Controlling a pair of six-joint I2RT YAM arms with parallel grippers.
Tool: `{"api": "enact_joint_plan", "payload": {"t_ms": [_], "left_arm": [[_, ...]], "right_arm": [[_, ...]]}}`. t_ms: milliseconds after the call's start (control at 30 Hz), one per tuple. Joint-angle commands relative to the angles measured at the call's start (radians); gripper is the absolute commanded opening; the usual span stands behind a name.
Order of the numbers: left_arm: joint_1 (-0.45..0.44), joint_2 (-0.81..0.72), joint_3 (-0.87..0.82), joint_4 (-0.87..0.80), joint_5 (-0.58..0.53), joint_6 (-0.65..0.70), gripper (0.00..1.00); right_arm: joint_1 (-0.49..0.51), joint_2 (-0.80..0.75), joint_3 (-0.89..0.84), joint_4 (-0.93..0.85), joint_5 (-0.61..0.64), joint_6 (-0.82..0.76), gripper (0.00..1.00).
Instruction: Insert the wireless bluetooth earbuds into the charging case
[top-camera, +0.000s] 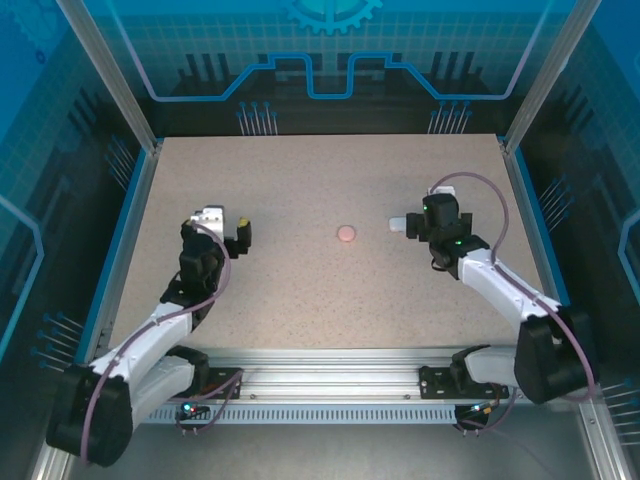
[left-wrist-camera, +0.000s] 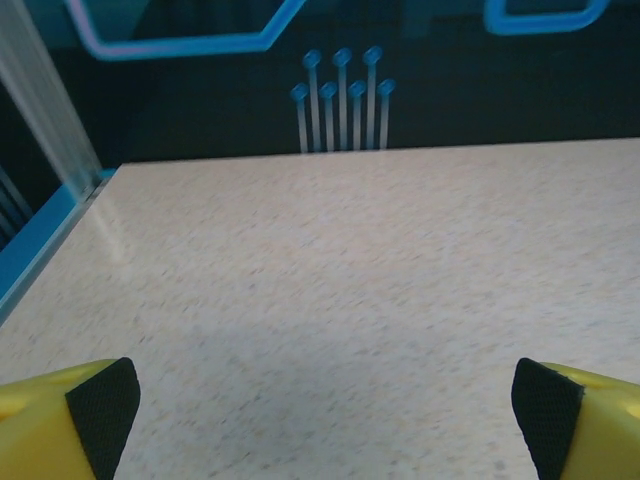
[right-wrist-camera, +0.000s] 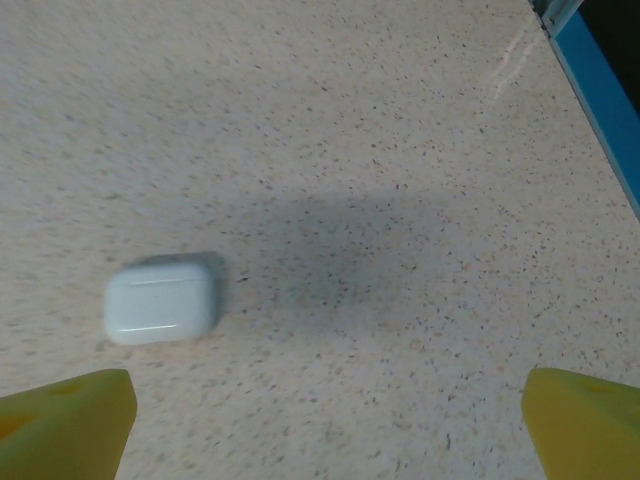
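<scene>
The white charging case (right-wrist-camera: 160, 298) lies flat on the speckled table with its lid shut. From above, the charging case (top-camera: 398, 225) sits just left of my right gripper (top-camera: 432, 212). In the right wrist view the right gripper (right-wrist-camera: 328, 425) hangs above the table, open wide, its yellow fingertips (right-wrist-camera: 70, 420) at the bottom corners with bare table between them and the case ahead to the left. My left gripper (top-camera: 226, 222) is at the table's left. It is open too (left-wrist-camera: 325, 420), with nothing between its black pads (left-wrist-camera: 105, 405). The earbuds are out of view.
A small pinkish round thing (top-camera: 346, 233) lies near the table's middle, between the two grippers. Blue rails run along the left edge (left-wrist-camera: 30, 255) and the right edge (right-wrist-camera: 600, 95). Metal posts stand at the far corners.
</scene>
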Motion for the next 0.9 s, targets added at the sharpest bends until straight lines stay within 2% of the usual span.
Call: {"api": "enact_joint_plan", "payload": {"t_ms": [0, 167, 200, 267, 400, 500, 600, 667, 700, 867], "left_arm": [[0.042, 0.113, -0.096, 0.265, -0.009, -0.003, 0.99], [0.066, 0.313, -0.083, 0.417, 0.047, -0.010, 0.99], [0.074, 0.332, -0.068, 0.416, 0.068, -0.011, 0.99], [0.101, 0.389, -0.044, 0.426, 0.139, -0.001, 0.99], [0.139, 0.474, -0.043, 0.495, 0.216, -0.018, 0.99], [0.139, 0.540, -0.022, 0.521, 0.250, 0.003, 0.99], [0.152, 0.538, 0.025, 0.425, 0.240, -0.022, 0.99], [0.193, 0.544, 0.068, 0.351, 0.264, -0.061, 0.99], [0.210, 0.542, 0.070, 0.339, 0.298, -0.073, 0.99], [0.210, 0.543, 0.065, 0.348, 0.298, -0.070, 0.99]], "right_arm": [[-0.013, 0.081, -0.054, 0.237, 0.058, -0.087, 1.00], [-0.018, 0.174, -0.160, 0.523, 0.037, -0.184, 1.00], [-0.023, 0.178, -0.159, 0.520, 0.012, -0.200, 1.00], [-0.038, 0.187, -0.206, 0.665, -0.031, -0.270, 1.00], [-0.154, 0.165, -0.291, 0.762, -0.229, -0.191, 1.00], [-0.217, 0.198, -0.381, 0.955, -0.356, -0.162, 1.00], [-0.211, 0.194, -0.359, 0.902, -0.370, -0.176, 1.00], [-0.214, 0.197, -0.355, 0.898, -0.375, -0.174, 1.00], [-0.213, 0.199, -0.355, 0.902, -0.374, -0.176, 1.00], [-0.208, 0.199, -0.354, 0.900, -0.366, -0.178, 1.00]]}}
